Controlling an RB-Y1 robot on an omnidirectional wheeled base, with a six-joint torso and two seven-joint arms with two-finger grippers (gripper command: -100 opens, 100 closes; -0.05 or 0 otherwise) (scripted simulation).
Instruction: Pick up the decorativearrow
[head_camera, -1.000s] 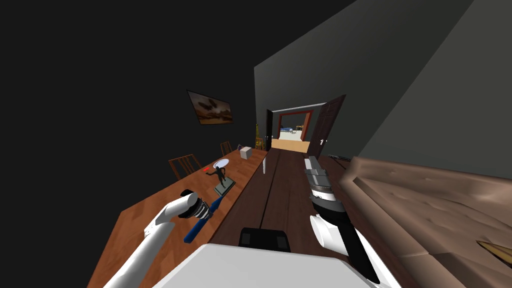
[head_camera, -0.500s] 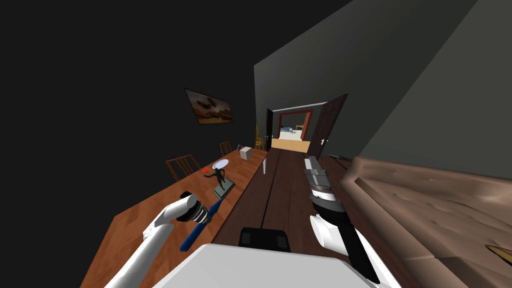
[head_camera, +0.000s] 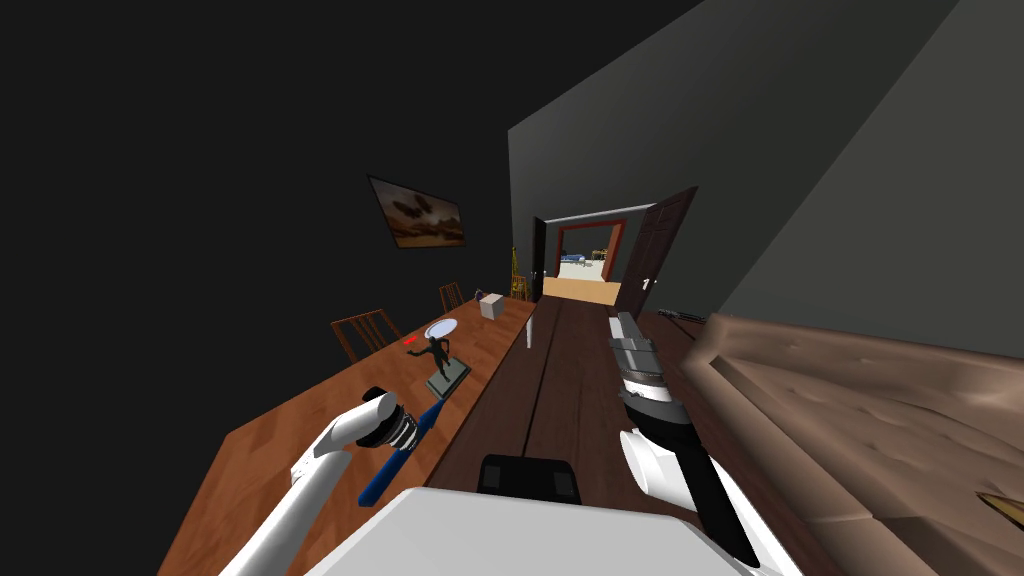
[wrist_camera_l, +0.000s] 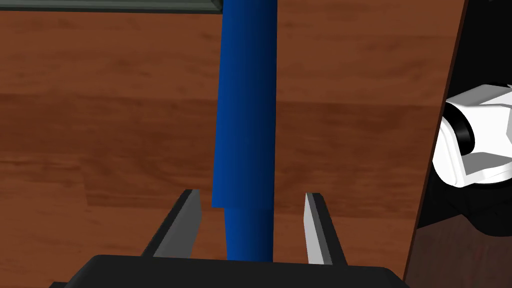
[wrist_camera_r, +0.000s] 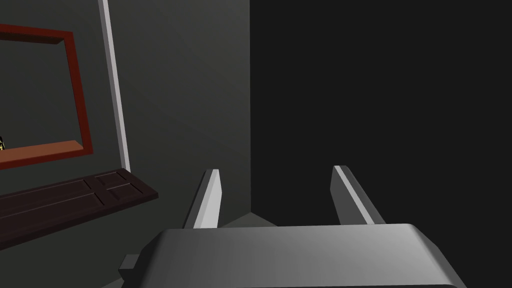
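**Left fingers wide open astride the blue arrow**

My left gripper hangs over the long, smooth, blue decorative arrow. The arrow lies flat on the reddish-brown, grained wooden table, close to its long edge on the floor side and running along it.

The two thin grey fingers stand spread wide, one on each side of the shaft. A strip of bare wood shows between each blade and the blue, so nothing is gripped. I cannot tell whether the fingertips touch the wood.

The shaft is round and plain, with a step where a narrower length between the blades meets a thicker one beyond. Its far end is cut off beside a flat grey-green slab, and its near length runs out of sight under the gripper's dark body.

My right gripper is held out over the dark plank floor, blades apart, holding nothing.
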